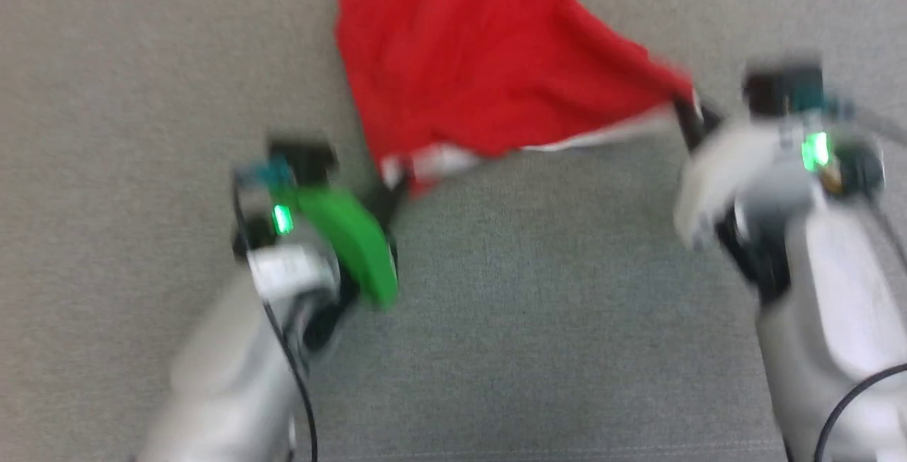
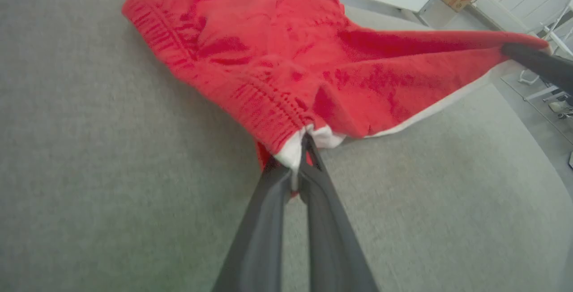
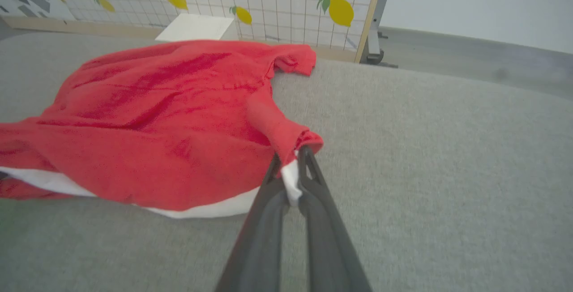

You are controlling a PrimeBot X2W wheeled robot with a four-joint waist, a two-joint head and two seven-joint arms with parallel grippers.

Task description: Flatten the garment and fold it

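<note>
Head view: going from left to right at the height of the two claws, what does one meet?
The left claw, shut on one corner → garment with its white hem → right claw, shut on the other corner.

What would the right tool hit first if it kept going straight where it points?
The garment: the right tool is shut on its white-trimmed corner, so bunched red cloth lies directly ahead. Past that it probably meets the grey surface, though depth is unclear.
</note>
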